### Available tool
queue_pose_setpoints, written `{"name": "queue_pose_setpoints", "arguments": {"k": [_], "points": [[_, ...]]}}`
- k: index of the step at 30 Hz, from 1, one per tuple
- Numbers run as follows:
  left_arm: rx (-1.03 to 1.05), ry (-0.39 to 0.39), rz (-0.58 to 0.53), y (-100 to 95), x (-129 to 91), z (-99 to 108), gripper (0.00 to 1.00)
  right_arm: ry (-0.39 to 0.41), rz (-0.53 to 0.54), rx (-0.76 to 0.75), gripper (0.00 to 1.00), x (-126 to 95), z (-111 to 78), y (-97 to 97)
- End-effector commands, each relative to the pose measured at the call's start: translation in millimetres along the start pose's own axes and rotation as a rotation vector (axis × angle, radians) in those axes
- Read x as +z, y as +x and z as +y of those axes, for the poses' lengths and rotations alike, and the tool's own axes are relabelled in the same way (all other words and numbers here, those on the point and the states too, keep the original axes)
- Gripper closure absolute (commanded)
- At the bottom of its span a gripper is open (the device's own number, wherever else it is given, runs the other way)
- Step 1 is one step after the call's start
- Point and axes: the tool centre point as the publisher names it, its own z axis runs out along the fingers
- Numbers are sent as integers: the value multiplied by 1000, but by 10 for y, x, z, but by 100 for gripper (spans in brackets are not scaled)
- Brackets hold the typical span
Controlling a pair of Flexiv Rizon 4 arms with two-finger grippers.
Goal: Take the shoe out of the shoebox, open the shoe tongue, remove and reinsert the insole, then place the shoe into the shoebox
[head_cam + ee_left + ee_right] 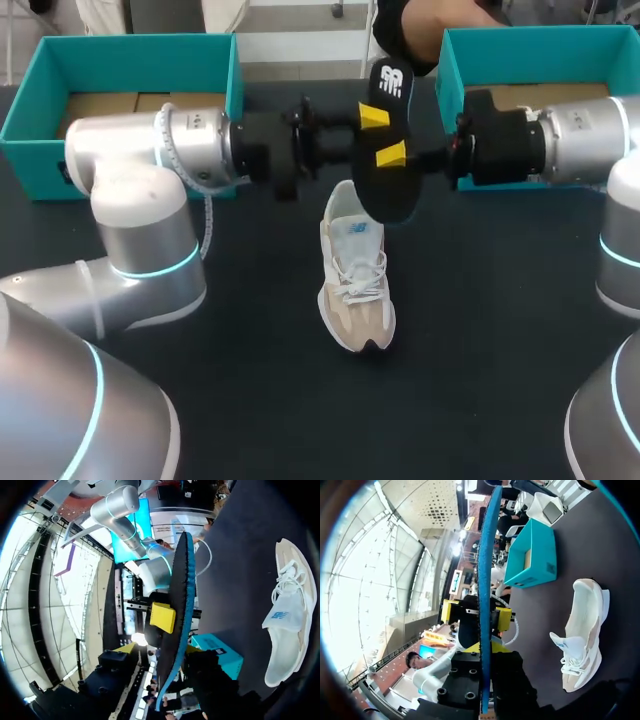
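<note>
A black insole with a blue underside hangs in the air above the table's middle, between my two arms. My right gripper comes in from the right and is shut on the insole, which shows edge-on between its fingers. My left gripper comes in from the left and stands open. Its yellow fingertips sit on either side of the insole, apart from it. The white and beige shoe lies on the dark table below the insole, tongue pulled up, and also shows as the shoe and the shoe.
An open teal shoebox stands at the back left, behind my left arm. A second teal box stands at the back right, behind my right arm. The dark table stretches around the shoe.
</note>
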Motion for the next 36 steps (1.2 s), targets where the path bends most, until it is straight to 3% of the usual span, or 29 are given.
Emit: {"name": "queue_pose_setpoints", "arguments": {"k": [1, 6, 10, 23, 36], "points": [[-53, 0, 63, -62, -212, 62, 0, -13, -19, -3, 100, -106, -55, 17], [-176, -47, 150, -8, -453, 136, 0, -43, -52, -57, 100, -235, -7, -5], [-385, -123, 216, 36, -667, 186, 0, -74, -76, -211, 100, -291, 106, 22], [-921, -285, 311, 379, -1051, 267, 0, -36, -102, -583, 100, -225, 383, 13], [-934, -289, 324, 406, -1069, 266, 0, -45, -102, -627, 100, -221, 391, 39]]}}
